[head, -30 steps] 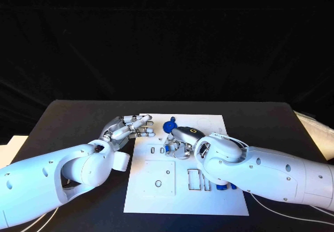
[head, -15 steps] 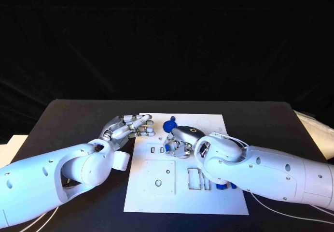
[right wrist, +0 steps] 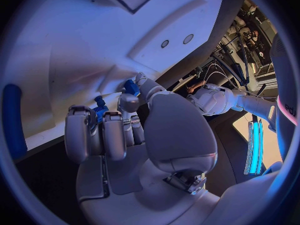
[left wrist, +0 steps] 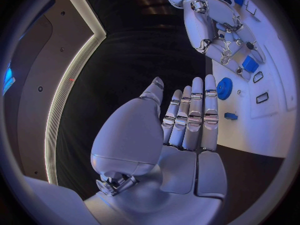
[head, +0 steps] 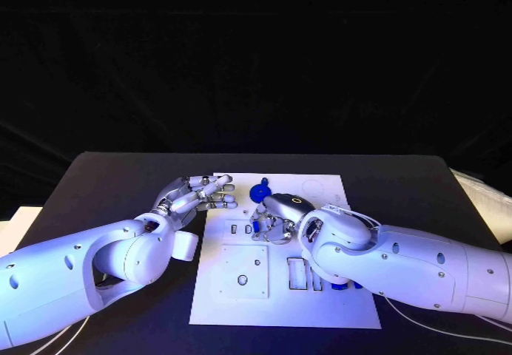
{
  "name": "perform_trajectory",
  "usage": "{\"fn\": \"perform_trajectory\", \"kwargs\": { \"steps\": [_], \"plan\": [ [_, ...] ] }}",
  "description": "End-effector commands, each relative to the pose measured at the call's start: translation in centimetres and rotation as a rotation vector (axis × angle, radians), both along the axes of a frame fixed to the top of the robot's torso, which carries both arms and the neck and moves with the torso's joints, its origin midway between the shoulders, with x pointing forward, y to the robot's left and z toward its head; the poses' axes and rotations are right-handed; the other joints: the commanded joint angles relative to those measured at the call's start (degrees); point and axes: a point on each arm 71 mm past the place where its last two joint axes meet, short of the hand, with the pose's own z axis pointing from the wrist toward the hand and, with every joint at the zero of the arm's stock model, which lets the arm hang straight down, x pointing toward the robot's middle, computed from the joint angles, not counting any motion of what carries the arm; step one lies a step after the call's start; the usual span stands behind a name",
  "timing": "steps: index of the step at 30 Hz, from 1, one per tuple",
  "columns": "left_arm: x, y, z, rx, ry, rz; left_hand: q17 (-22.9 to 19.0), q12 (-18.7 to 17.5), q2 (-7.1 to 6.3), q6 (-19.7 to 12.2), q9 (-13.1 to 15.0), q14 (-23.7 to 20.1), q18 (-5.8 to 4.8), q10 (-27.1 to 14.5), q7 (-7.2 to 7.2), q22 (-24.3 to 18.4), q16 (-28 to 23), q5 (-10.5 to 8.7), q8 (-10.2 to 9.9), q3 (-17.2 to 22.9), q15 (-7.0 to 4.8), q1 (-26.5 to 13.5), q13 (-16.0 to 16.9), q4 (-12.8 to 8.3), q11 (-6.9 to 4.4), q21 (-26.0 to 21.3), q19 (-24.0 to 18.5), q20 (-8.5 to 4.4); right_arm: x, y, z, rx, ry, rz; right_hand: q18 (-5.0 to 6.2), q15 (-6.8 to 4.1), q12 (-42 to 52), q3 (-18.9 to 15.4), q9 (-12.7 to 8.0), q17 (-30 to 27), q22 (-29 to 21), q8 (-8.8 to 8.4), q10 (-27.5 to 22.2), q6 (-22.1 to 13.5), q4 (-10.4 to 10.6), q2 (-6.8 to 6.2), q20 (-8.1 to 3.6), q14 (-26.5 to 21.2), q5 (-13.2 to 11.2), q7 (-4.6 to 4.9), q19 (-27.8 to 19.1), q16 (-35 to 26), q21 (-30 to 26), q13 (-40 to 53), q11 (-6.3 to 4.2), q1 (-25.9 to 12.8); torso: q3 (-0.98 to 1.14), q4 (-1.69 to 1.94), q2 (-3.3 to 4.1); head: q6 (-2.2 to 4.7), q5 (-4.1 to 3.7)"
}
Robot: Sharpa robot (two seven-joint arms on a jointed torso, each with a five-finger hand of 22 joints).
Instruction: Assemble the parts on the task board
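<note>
The white task board (head: 280, 307) lies in the middle of the table. My right hand (head: 273, 220) is curled over the board's upper middle, and its thumb and a finger pinch a small blue part (right wrist: 131, 87) above the board (right wrist: 75, 35). A second small blue bit (right wrist: 100, 105) shows just beside its curled fingers (right wrist: 106, 130). My left hand (head: 198, 194) hovers flat at the board's left edge, fingers (left wrist: 190, 117) straight and together, holding nothing. A blue gear (head: 260, 194) stands between the two hands, also seen as the gear (left wrist: 224, 88) near a loose blue part (left wrist: 230, 116).
Rectangular slots (head: 297, 274) and a square plate with a hole (head: 242, 280) mark the board's near half. More blue parts (head: 339, 285) lie at the board's right side under my right forearm. A long blue piece (right wrist: 12, 120) lies on the board.
My right hand has stayed nearly in place over the board, still with the small blue part. The left hand has not moved.
</note>
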Motion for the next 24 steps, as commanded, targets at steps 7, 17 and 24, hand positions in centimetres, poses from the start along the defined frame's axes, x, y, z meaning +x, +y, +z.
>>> {"fn": "perform_trajectory", "kwargs": {
  "steps": [7,17,24],
  "plan": [
    [0.0,-0.3,0.1,-0.017,-0.009,-0.02,0.0,-0.4,0.53,0.2,0.0,0.4,0.53,0.2,0.09,-0.1,-0.3,0.0,-0.3,0.1,0.05,0.1,-0.1,-0.3,0.08,-0.3,0.4,0.01,-0.7,0.1,1.1,0.118,-0.095,0.01,0.35,0.49,-1.5,-1.5,-0.1,4.7,0.0,-0.11,-1.1,-1.0,0.4,-1.04,0.3,3.6,0.1,0.02,-0.2,-0.5,-0.4,-1.2,0.09,0.0,0.02,0.03,-0.04,0.24,0.01],
    [0.1,-0.2,-0.1,0.0,0.003,-0.013,0.4,-0.5,0.64,0.3,0.0,1.0,0.59,0.3,0.04,0.0,-0.1,0.0,-0.4,0.0,-0.1,0.1,-0.1,-0.6,0.03,-0.2,0.8,-0.1,-1.6,-0.6,3.3,0.193,-0.141,0.063,0.35,0.51,-1.0,-2.4,0.0,4.8,0.1,0.02,-1.0,-1.3,0.9,-1.16,0.33,3.6,0.4,0.03,-0.2,-0.5,-0.4,-1.1,0.12,0.5,0.11,-0.08,-0.1,0.47,0.1],
    [0.1,0.0,-0.7,0.134,0.054,-0.027,7.6,3.3,1.09,2.5,0.3,13.9,0.67,8.0,-1.78,3.8,10.6,0.02,0.2,-0.5,-4.07,-1.0,2.1,-0.7,-2.81,6.9,10.6,-3.99,-1.0,-3.2,6.2,0.317,-0.1,0.122,0.47,0.54,-0.1,-3.1,0.0,4.5,-0.5,0.09,-0.7,-1.5,1.7,-0.41,0.36,3.6,1.0,0.08,-0.6,-0.7,-0.7,-0.6,0.14,1.2,0.39,-0.25,-0.89,0.38,0.51]
  ]
}}
